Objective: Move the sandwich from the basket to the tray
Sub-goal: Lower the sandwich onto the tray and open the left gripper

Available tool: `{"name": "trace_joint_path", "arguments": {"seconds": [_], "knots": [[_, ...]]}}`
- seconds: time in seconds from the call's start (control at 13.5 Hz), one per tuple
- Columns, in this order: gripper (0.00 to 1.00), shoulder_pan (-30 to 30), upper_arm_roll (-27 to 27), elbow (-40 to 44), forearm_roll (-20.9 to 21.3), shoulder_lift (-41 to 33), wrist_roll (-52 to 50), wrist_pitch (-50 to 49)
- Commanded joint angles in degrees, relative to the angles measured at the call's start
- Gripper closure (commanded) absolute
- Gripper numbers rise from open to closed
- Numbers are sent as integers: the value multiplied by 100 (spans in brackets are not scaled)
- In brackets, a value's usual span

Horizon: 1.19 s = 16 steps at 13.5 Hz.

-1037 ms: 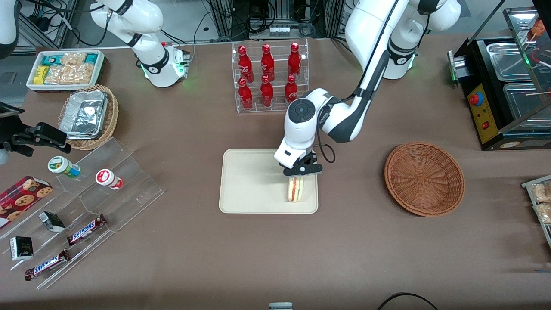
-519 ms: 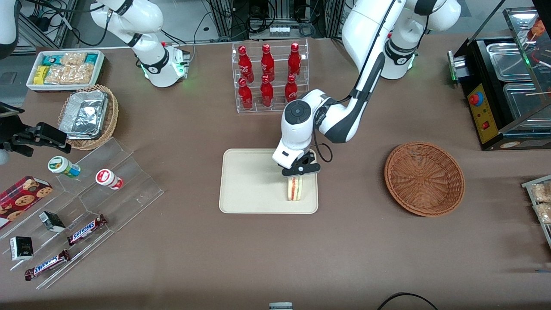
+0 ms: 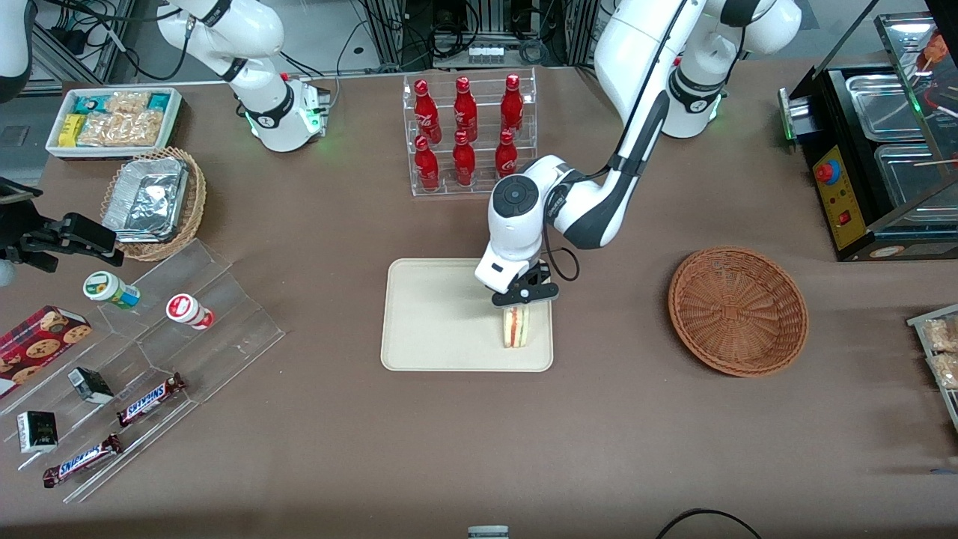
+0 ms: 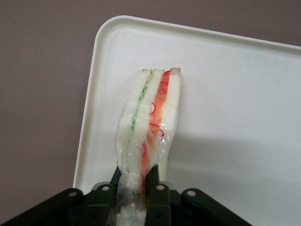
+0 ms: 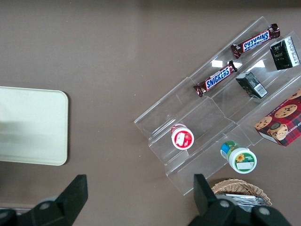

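Observation:
The sandwich (image 3: 514, 328), a plastic-wrapped wedge of white bread with red and green filling, stands on edge on the cream tray (image 3: 434, 322), near the tray corner closest to the front camera at the basket's end. It also shows in the left wrist view (image 4: 149, 117) over the tray (image 4: 235, 94). My left gripper (image 3: 522, 297) is directly above it, shut on the sandwich's upper end; the black fingers (image 4: 153, 181) pinch the wrapped bread. The reddish-brown wicker basket (image 3: 738, 310) sits empty toward the working arm's end of the table.
A clear rack of red bottles (image 3: 468, 135) stands farther from the camera than the tray. Toward the parked arm's end are a clear stepped display (image 3: 150, 359) with snacks, a tan basket of foil containers (image 3: 153, 201) and a white bin of packets (image 3: 114, 120). A black appliance (image 3: 876, 165) stands near the basket.
The left gripper with the sandwich stayed almost in place over the tray; it stays shut on the sandwich.

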Motion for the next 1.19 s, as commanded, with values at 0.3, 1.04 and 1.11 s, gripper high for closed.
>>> {"name": "trace_joint_path", "arguments": {"seconds": [0.3,1.04,1.11], "knots": [[0,-76,62,325,41,-92,-189,-164],[0,328,580,906,49,-1822,-436,-2192],[0,451,650,906,58,-2042,-349,-2430]]}}
